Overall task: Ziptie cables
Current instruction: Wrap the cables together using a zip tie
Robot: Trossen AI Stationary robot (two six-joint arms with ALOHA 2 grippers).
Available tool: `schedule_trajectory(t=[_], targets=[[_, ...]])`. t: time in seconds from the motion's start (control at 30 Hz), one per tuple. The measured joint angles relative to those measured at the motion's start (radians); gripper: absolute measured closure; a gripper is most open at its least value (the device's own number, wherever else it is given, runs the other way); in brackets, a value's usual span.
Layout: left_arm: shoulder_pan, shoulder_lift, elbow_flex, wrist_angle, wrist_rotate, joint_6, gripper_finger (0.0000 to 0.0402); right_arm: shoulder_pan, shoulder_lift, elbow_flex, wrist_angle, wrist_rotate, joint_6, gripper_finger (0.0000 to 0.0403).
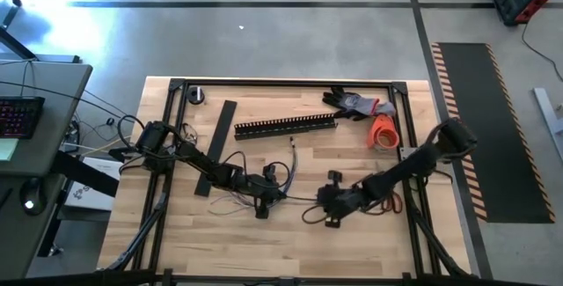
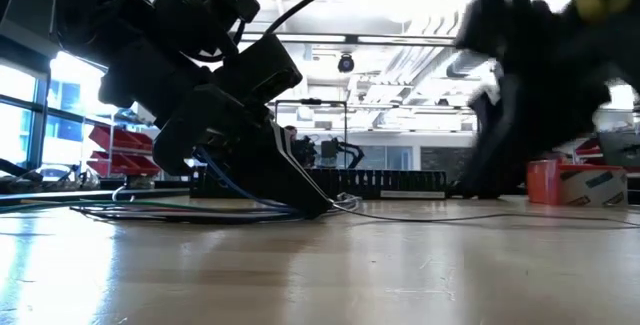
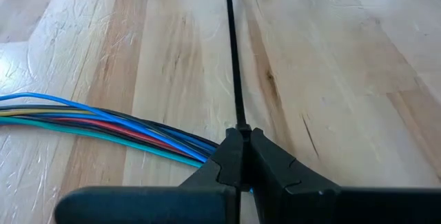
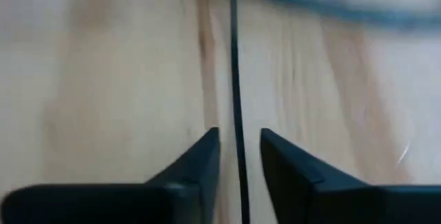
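The ziptie [image 3: 234, 65] is a thin dark strip lying straight on the wooden table between my two grippers. My left gripper [image 3: 241, 138] is shut on one end of it, low over the table's middle [image 1: 268, 189]. The cables [image 3: 103, 124], a bundle of blue, red, teal and yellow wires, lie on the table and run under the left fingers; the high view shows them as loose loops [image 1: 230, 200]. My right gripper [image 4: 239, 141] is open near the table's right middle [image 1: 327, 200], one finger on each side of the ziptie [image 4: 235, 65]. My left gripper pinches the ziptie's near end [image 3: 240, 122] between its two fingertips, with the fingers lying along the strip. The gripper slants down toward the table [image 2: 300, 190]. The rest of the strip runs straight away from the fingers, flat on the wood.
The black slotted channel [image 1: 286, 126] and a flat black cover strip [image 1: 217, 145] lie toward the far side. A grey glove [image 1: 356, 103] and an orange roll [image 1: 384, 132] sit far right, and a small round part [image 1: 195, 95] far left. A black frame [image 1: 281, 82] rims the table.
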Motion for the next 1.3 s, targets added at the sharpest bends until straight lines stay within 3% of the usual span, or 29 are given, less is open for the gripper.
schedule_trajectory(t=[0.2,0.43,0.53,0.7,0.97,1.3], targets=[[0.000,0.000,-0.001,0.004,0.000,0.000,0.0401,-0.064,0.052,0.004,0.265,-0.040,-0.151,0.0244],[0.000,0.000,-0.001,0.008,0.003,0.000,0.0401,-0.153,0.243,0.014,0.560,-0.100,-0.277,0.0240],[0.000,0.000,-0.001,0.008,0.004,0.000,0.0401,-0.177,0.304,0.055,0.556,-0.170,-0.278,0.0249],[0.000,0.000,-0.001,0.006,0.007,0.000,0.0401,-0.181,0.373,0.128,0.549,-0.162,-0.317,0.0276],[-0.006,0.000,-0.001,0.007,0.009,-0.007,0.0401,-0.182,0.353,0.149,0.439,-0.171,-0.326,0.0328],[-0.006,0.000,0.000,0.003,0.004,-0.007,0.0401,-0.182,0.327,0.149,0.366,-0.199,-0.321,0.0331]])
